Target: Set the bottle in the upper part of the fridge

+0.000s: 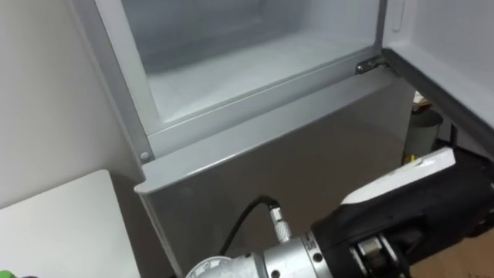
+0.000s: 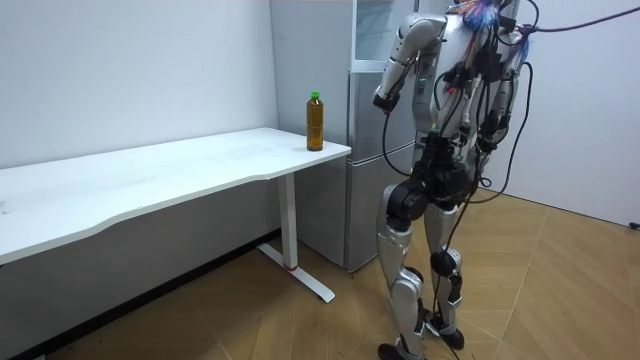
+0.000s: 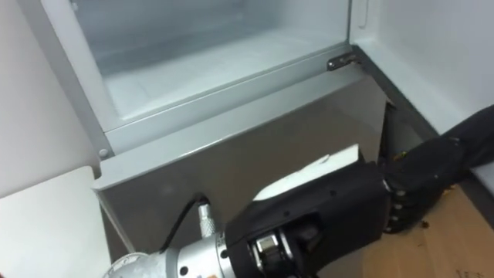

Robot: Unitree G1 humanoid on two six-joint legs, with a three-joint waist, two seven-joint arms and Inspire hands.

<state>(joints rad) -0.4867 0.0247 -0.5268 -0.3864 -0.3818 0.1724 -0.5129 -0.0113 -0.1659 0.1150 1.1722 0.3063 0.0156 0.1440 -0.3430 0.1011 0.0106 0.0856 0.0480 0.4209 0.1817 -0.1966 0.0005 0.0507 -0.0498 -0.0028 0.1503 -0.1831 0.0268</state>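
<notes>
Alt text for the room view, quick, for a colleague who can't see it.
The robot stands at the grey fridge, whose upper compartment is open, left hand raised before it. The green-capped bottle stands upright on the corner of the white table beside the fridge, apart from the robot.

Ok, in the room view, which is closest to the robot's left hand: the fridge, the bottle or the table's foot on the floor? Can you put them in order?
Starting from the left hand:
1. Fridge, just behind the hand in this view.
2. Bottle, upright on the table corner, to the room view's left.
3. Table's foot, low on the floor, farthest.
</notes>
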